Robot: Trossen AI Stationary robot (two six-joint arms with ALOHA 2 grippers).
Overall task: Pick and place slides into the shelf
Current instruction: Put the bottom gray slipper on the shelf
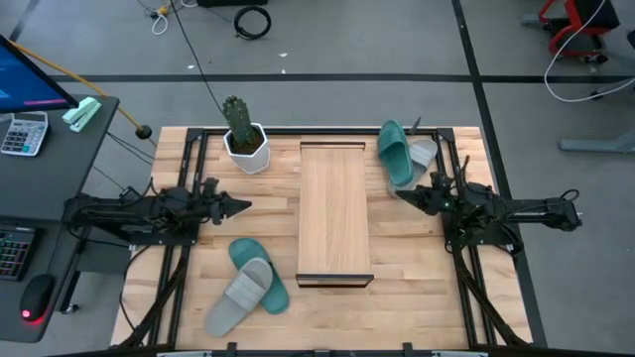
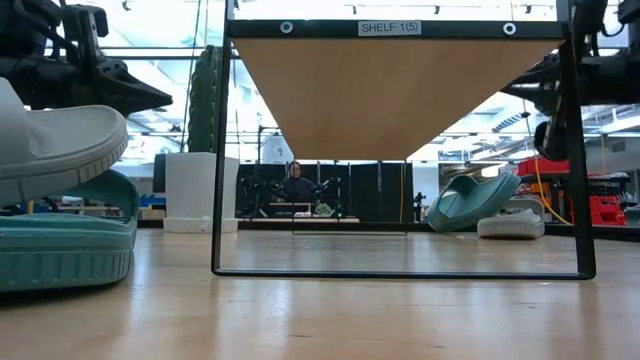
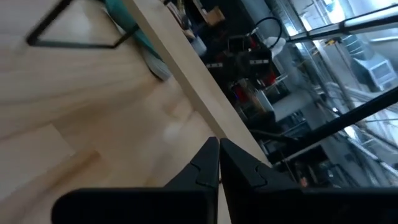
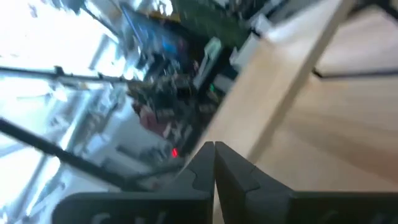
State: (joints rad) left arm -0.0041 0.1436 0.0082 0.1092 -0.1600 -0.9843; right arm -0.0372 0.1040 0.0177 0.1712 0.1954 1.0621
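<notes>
The shelf (image 1: 335, 211), a long light-wood board on a thin black frame, stands in the middle of the table. At the near left a grey slide (image 1: 240, 294) lies across a teal slide (image 1: 257, 272), resting on top of it. At the far right another teal slide (image 1: 395, 154) leans on a grey slide (image 1: 423, 154). My left gripper (image 1: 242, 206) hovers shut to the left of the shelf, pointing level at it. My right gripper (image 1: 405, 194) hovers shut to the right of the shelf, close to the far-right slides. Neither holds anything.
A cactus in a white pot (image 1: 243, 139) stands at the far left of the table. A desk with a calculator (image 1: 24, 132) and a mouse (image 1: 36, 298) stands beyond the table's left edge. Bare tabletop (image 1: 417, 278) lies to the near right of the shelf.
</notes>
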